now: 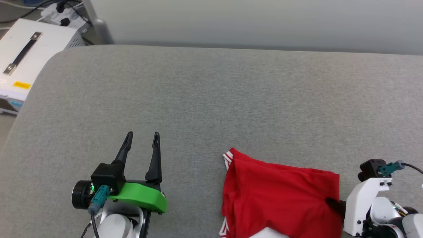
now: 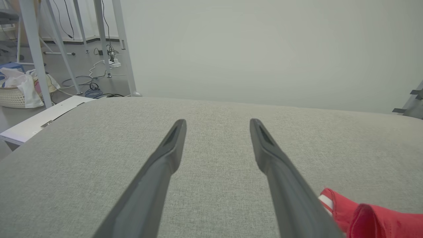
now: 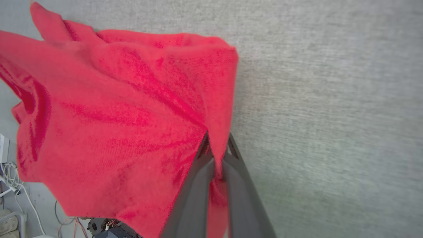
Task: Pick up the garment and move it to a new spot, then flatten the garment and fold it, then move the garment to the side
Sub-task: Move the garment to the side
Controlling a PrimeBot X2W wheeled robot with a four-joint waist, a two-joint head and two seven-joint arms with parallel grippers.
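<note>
Grey woven upholstery [image 1: 211, 99] spreads across the scene below a pale wall. At far left, beside the padded surface, sits a white equipment case [image 1: 26, 56] with a black handle. The left gripper [image 1: 142, 135] hovers high at the near left, its two dark fingers spread apart with nothing between them. Right of it, near the front edge, the red jersey [image 1: 281, 195] lies bunched, with striped trim showing at its left corner. The right gripper [image 1: 330, 201] is pressed together, pinching the jersey's right edge; creases fan out from the pinch.
</note>
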